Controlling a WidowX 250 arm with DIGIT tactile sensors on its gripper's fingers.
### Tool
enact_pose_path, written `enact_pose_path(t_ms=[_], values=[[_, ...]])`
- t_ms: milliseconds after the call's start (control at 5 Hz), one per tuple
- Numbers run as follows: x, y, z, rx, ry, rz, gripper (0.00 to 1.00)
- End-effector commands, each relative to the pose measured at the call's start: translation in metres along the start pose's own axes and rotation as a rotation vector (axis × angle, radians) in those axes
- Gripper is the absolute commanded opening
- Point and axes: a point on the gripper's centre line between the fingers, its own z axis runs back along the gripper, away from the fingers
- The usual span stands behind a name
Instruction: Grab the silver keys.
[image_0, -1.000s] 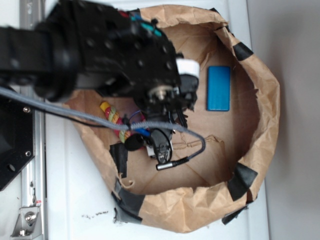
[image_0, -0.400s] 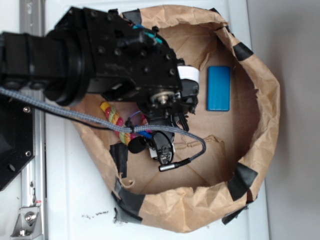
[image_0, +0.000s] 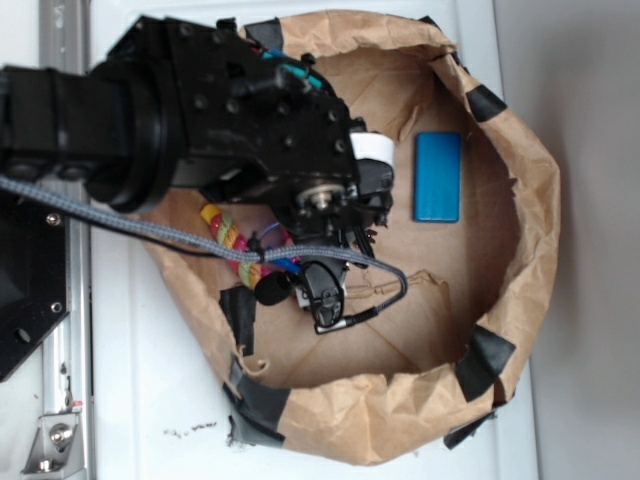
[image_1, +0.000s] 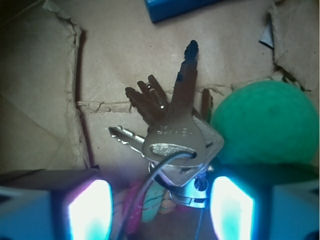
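The silver keys (image_1: 175, 135) lie fanned on the brown paper floor in the wrist view, one long dark key pointing up and a thin wire ring at their heads. My gripper (image_1: 161, 207) is open. Its lit pads (image_1: 90, 212) stand wide apart on either side of the key heads without pressing them. In the exterior view the black arm and gripper (image_0: 345, 215) hang over the middle of the bag and hide the keys.
A green ball (image_1: 265, 125) sits right beside the keys. The blue block (image_0: 438, 176) lies farther off inside the bag. The striped rope toy (image_0: 228, 238) runs under the arm. The crumpled paper bag wall (image_0: 530, 230), patched with black tape, rings everything.
The arm has shifted slightly and stopped blurring over the bag's middle. The dangling cable end has drawn a little up and left.
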Motion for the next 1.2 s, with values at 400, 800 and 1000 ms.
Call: enact_pose_path(t_ms=[400, 800, 1000], values=[[0.001, -0.003, 0.003, 0.014, -0.04, -0.029, 0.0], [0.0, -0.002, 0.005, 0.012, -0.037, -0.03, 0.0], [-0.001, -0.006, 0.02, 0.031, 0.014, -0.025, 0.0]])
